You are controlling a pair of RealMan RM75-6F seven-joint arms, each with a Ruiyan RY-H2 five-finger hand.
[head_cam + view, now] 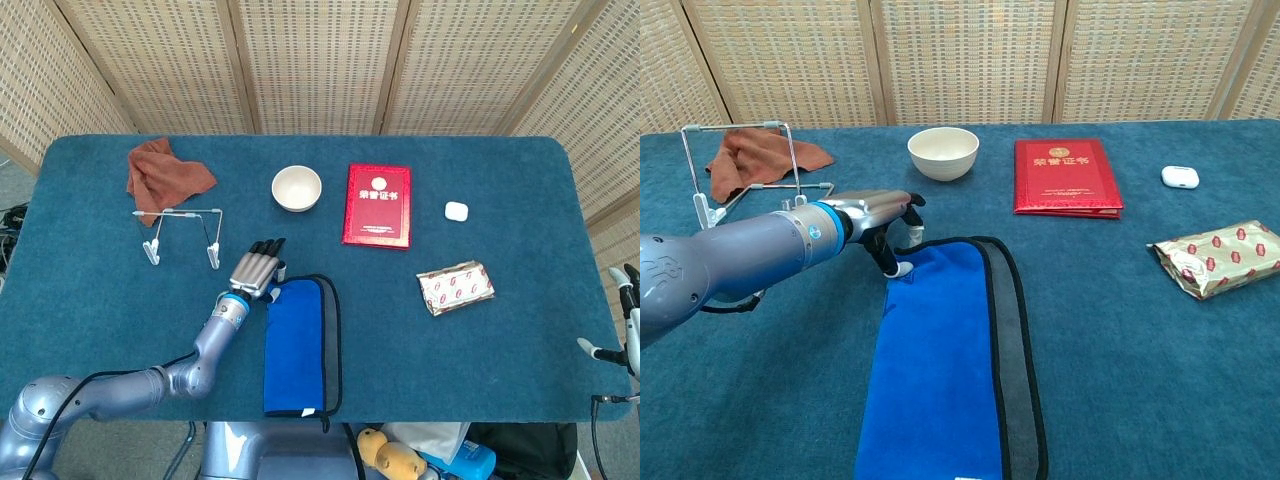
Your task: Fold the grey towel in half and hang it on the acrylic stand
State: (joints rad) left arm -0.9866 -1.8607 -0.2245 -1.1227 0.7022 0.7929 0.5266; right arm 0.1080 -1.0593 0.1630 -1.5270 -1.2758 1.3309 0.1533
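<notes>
The towel (298, 345) (940, 370) lies folded lengthwise at the table's near centre, blue side up with a grey strip along its right edge. My left hand (257, 268) (878, 218) is at its far left corner, fingers curled down and pinching that corner, which arches up slightly. The stand (178, 211) (735, 127) is upright to the hand's far left, with nothing hung on it. My right hand (622, 320) shows only at the right edge of the head view, fingers apart and holding nothing.
A brown cloth (165, 172) (765, 155) lies behind the stand. A white bowl (297, 188) (943, 150), a red booklet (378, 205) (1065, 177), a white earbud case (456, 211) (1180, 177) and a snack packet (455, 287) (1218, 258) sit right of it.
</notes>
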